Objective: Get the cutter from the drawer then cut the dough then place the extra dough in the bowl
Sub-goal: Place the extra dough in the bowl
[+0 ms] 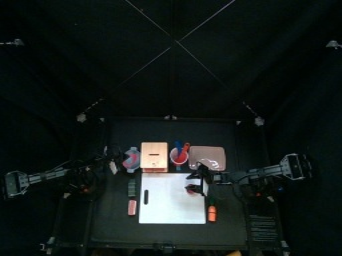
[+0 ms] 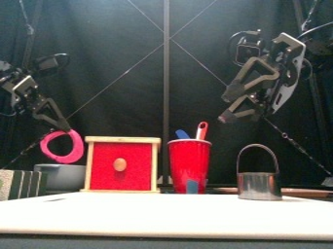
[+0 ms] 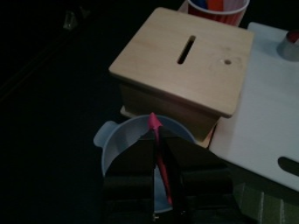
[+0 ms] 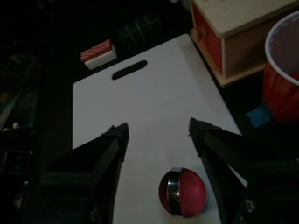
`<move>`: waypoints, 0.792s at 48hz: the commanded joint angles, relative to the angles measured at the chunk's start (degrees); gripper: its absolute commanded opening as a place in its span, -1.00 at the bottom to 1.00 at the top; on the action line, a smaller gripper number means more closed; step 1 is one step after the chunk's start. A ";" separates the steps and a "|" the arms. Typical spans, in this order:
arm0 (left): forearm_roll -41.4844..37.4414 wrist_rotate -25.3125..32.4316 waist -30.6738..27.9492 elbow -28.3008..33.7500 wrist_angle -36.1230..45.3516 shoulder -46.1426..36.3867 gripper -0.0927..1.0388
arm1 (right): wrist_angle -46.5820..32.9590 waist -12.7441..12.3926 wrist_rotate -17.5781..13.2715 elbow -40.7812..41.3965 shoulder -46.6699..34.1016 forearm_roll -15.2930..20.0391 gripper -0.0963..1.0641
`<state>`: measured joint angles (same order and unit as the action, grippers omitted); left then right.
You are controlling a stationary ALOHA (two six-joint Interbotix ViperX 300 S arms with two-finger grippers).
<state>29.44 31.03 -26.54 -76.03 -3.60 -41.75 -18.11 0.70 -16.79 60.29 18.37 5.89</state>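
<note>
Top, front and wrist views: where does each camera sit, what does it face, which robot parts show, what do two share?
Top: high above, looking down on the white board; left arm and right arm show.
Front: low in front, level, facing the wooden box; both arms overhead.
Left wrist: above the bowl; left gripper pinching dough ring.
Right wrist: above the board; right gripper open.
Both wrist views share the box.

Pink dough [image 3: 156, 149] pinched edge-on in the left gripper [image 3: 162, 171] over the blue-grey bowl [image 3: 117, 150], beside the wooden box [image 3: 176, 66].
</note>
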 commanded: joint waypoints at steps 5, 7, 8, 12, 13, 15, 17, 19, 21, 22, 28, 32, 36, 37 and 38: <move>0.09 0.09 0.35 1.76 -3.08 5.10 -0.07 | -0.53 -0.26 0.09 -1.67 -0.62 -0.09 0.72; 0.09 0.09 0.79 2.02 -3.34 5.80 -0.07 | -0.53 -0.26 0.18 -1.85 -0.88 -0.09 0.72; 0.18 0.09 1.05 2.11 -3.69 6.15 -0.07 | -0.53 -0.35 0.18 -1.93 -1.05 -0.09 0.72; 0.09 0.09 1.93 2.81 -4.75 7.03 -0.07 | -0.53 -0.35 0.18 -2.29 -1.67 -0.09 0.72; 0.09 0.09 2.20 2.99 -5.27 7.38 -0.07 | -0.53 -0.35 0.18 -2.37 -1.85 -0.09 0.72; 0.00 0.18 2.37 3.25 -5.80 7.73 -0.07 | -0.53 -0.35 0.18 -2.55 -2.11 -0.09 0.72; 0.00 0.18 2.46 3.52 -5.98 8.17 -0.07 | -0.53 -0.26 0.26 -2.81 -2.37 -0.09 0.72; 0.00 0.18 2.46 3.69 -5.98 8.61 -0.07 | -0.53 -0.35 0.26 -2.99 -2.55 -0.09 0.72; 0.09 0.09 2.55 3.69 -6.06 8.88 -0.07 | -0.35 -0.35 0.26 -3.08 -2.72 -0.09 0.72; 0.09 0.09 2.64 3.69 -6.06 9.05 -0.07 | -0.26 -0.35 0.26 -3.08 -2.72 -0.09 0.72; 0.09 0.09 3.25 3.69 -6.06 9.84 -0.06 | -0.26 -0.35 0.26 -3.08 -2.81 -0.09 0.72; 0.18 0.00 3.60 3.69 -5.89 9.84 -0.02 | -0.26 -0.35 0.26 -3.08 -2.72 -0.09 0.72; 0.44 0.00 4.66 3.69 -5.89 9.84 0.09 | -0.26 -0.35 0.26 -3.08 -2.81 -0.09 0.72; 0.62 0.00 4.75 3.60 -5.80 9.84 0.12 | -0.26 -0.35 0.26 -3.08 -2.72 -0.09 0.72; 0.79 0.00 4.83 3.60 -5.80 9.84 0.17 | -0.26 -0.35 0.26 -3.08 -2.81 -0.09 0.72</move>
<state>29.88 31.11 -22.15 -74.18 -9.14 -31.90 -18.11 0.62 -16.61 58.36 14.94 5.80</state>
